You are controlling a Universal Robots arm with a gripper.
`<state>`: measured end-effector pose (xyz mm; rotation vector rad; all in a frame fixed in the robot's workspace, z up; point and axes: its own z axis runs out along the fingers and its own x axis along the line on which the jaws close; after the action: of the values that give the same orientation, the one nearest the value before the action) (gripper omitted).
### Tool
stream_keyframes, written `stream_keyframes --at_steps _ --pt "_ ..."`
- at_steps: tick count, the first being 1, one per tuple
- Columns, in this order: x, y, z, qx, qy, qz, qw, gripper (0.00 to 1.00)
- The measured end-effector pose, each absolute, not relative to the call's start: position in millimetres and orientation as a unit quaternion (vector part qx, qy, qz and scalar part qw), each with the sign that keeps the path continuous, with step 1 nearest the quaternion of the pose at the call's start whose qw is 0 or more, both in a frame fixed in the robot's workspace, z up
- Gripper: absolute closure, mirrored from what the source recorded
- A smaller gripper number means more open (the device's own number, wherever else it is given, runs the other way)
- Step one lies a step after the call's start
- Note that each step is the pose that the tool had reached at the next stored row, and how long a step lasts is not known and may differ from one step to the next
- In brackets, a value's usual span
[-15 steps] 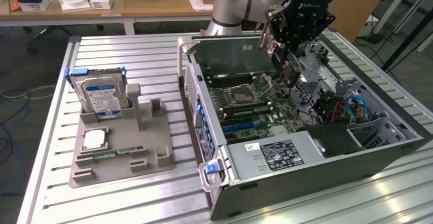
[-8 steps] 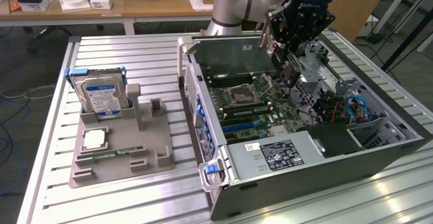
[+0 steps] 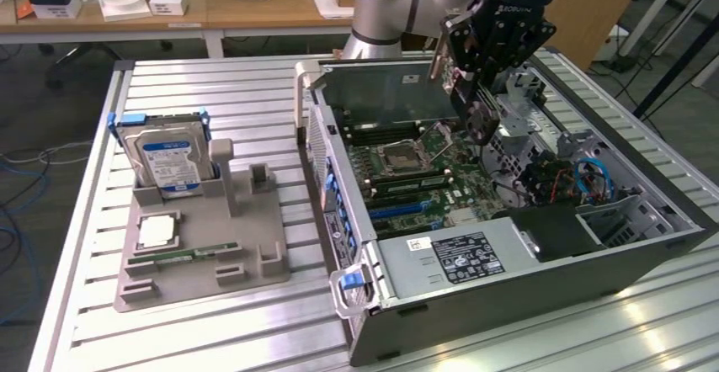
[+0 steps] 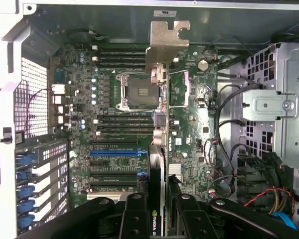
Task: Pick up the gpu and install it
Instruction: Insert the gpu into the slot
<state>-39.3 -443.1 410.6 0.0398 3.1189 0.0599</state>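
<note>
The gpu (image 3: 476, 109) hangs above the open computer case, a dark card held on edge with its silver bracket (image 3: 443, 52) toward the case's far wall. My gripper (image 3: 483, 82) is shut on it from above. In the wrist view the gpu (image 4: 159, 144) runs edge-on between my black fingers (image 4: 134, 211), and its bracket (image 4: 165, 47) is at the far end. My gripper (image 4: 159, 201) holds it over the motherboard (image 4: 114, 114), clear of the slots. The blue expansion slot (image 4: 117, 153) lies below and to one side of the card.
The case (image 3: 629, 263) lies on its side on the slatted table, with its power supply (image 3: 460, 254) at the near end and cables (image 3: 584, 178) on the exterior view's right. A grey holder (image 3: 202, 263) carries a hard drive (image 3: 168, 157), a processor (image 3: 155, 231) and a memory stick (image 3: 180, 256).
</note>
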Motion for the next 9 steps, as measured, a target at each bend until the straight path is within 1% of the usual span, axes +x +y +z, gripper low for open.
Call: stream_keyframes --at_steps 9 --pt "-39.3 -443.1 410.6 0.008 1.0 0.019 0.011 0.74"
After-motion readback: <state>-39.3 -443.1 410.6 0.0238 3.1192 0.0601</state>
